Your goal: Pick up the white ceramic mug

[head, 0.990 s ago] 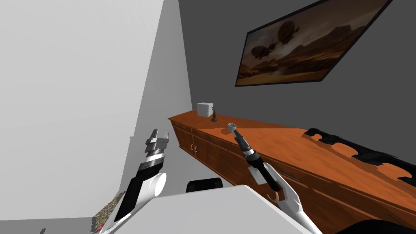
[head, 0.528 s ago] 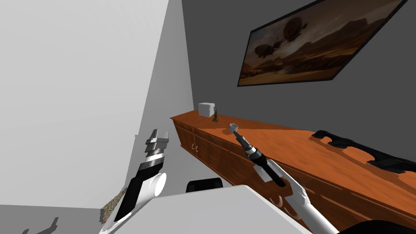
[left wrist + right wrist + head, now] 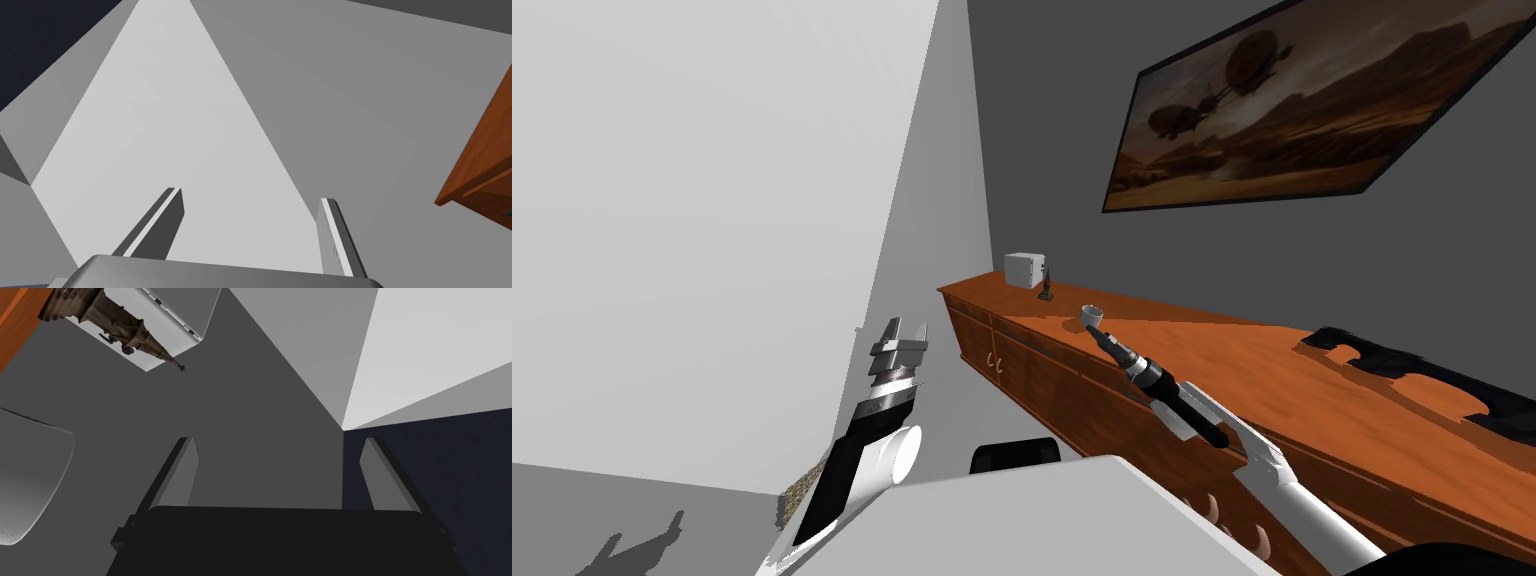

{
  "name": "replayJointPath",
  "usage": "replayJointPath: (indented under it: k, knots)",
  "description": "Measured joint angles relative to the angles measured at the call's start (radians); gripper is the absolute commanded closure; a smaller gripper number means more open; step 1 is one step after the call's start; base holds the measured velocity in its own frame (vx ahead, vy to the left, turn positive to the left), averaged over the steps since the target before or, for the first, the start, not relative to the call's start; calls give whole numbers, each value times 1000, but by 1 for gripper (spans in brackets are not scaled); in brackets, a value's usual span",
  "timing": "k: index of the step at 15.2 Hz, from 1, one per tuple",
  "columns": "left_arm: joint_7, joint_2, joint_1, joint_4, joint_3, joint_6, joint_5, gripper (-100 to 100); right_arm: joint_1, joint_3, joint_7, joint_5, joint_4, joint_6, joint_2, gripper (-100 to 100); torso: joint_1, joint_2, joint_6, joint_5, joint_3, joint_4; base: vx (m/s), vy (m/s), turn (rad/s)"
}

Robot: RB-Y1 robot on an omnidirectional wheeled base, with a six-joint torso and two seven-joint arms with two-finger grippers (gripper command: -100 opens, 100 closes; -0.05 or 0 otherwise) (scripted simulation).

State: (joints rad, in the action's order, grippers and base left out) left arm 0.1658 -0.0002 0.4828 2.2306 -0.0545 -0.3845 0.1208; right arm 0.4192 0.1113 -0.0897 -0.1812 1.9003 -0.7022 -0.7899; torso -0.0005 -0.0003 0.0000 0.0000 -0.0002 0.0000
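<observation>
Standing just outside right jaws: mug [image 3: 30, 483].

Smooth reddish wood sideboard [image 3: 1232, 360]; smooth matt pale mug [image 3: 1091, 318]; rough dull-brown figurine [image 3: 100, 310].

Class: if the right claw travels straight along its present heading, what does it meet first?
Probably the dark grey wall: it fills the gap of the open right claw; the rounded white mug sits beside it.

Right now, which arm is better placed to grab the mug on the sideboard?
Right. The right gripper is open and reaches over the wooden sideboard, beside the mug, which is not yet between its fingers. The left gripper hangs off the sideboard's end, by the wall.
</observation>
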Motion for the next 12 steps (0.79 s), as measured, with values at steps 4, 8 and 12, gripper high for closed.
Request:
replayJointPath:
  k: [4,8,12]
  knots:
    - [0,0,0,0,0,0,0,0,-3,10,-11,-15,-33,-13,-85,-100,0,0,0,0,0,0,0,0,51]
    - [0,0,0,0,0,0,0,0,-6,19,-23,-34,-72,-25,-171,-100,0,0,0,0,0,0,1,-1,88]
    - [0,0,0,0,0,0,0,0,-9,26,-33,-50,-108,-38,-255,-100,0,0,0,0,0,0,1,-1,59]
